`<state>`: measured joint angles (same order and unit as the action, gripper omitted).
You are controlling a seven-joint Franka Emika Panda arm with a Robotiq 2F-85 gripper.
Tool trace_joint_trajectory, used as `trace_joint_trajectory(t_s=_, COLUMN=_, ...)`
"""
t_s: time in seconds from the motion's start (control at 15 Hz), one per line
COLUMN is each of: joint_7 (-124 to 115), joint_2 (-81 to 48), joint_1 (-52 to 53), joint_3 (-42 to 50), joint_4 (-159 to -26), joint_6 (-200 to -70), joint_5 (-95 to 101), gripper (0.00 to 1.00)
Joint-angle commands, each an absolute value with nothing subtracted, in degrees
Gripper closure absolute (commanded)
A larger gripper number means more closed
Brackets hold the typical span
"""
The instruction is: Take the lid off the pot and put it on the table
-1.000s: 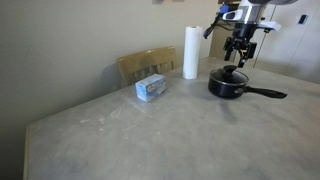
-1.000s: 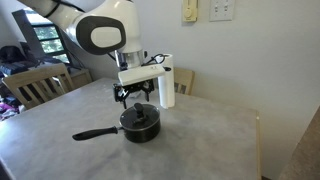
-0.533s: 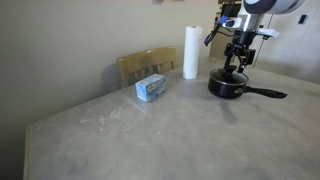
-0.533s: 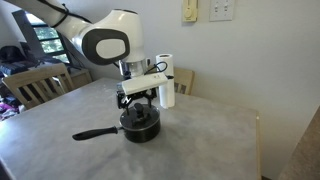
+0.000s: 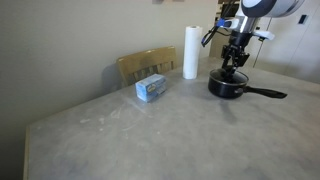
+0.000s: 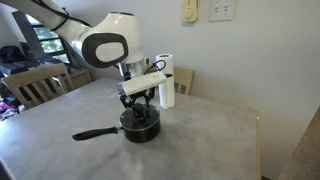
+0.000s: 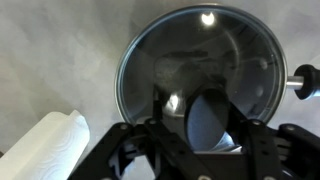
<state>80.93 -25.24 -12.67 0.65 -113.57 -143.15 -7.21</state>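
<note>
The black pot [image 5: 228, 84] [image 6: 140, 123] stands on the marbled grey table [image 5: 150, 140] [image 6: 205, 140], its long handle [image 5: 268, 93] [image 6: 92, 134] sticking out sideways. The glass lid [image 7: 200, 55] with its metal rim sits on the pot. My gripper [image 5: 235, 63] [image 6: 140, 104] [image 7: 207, 135] hangs straight over the lid, low on it. In the wrist view the black knob [image 7: 208, 120] lies between the two fingers, which stand close on either side of it. Whether the pads press the knob does not show.
A white paper-towel roll [image 5: 190, 52] [image 6: 166, 80] [image 7: 45, 145] stands just behind the pot. A blue box [image 5: 151, 88] lies on the table near a wooden chair [image 5: 145, 65]. More chairs [image 6: 30, 90] stand at the table's other side.
The gripper has come down from above the pot onto the lid, and its fingers have drawn in from wide open towards the knob. Pot and lid have not moved.
</note>
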Motion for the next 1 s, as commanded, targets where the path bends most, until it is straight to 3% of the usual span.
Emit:
trace_joint_trajectory(t_s=0.0, joint_7=82.15, joint_2=-24.97, joint_1=-13.99, joint_3=-0.97, joint_4=-114.58, joint_6=-145.54, joint_5=-7.46, gripper=0.68)
trace_joint_trajectory(t_s=0.2, joint_7=81.82, joint_2=-24.05, joint_1=-13.6, joint_3=-0.8, joint_4=-115.19, joint_6=-146.91, joint_5=-6.49, gripper=0.86)
trace_joint_trajectory(t_s=0.93, joint_7=76.19, joint_2=-13.31, joint_1=-8.57, joint_3=-1.45, joint_4=-119.93, joint_6=-147.74, joint_5=0.62, gripper=0.86)
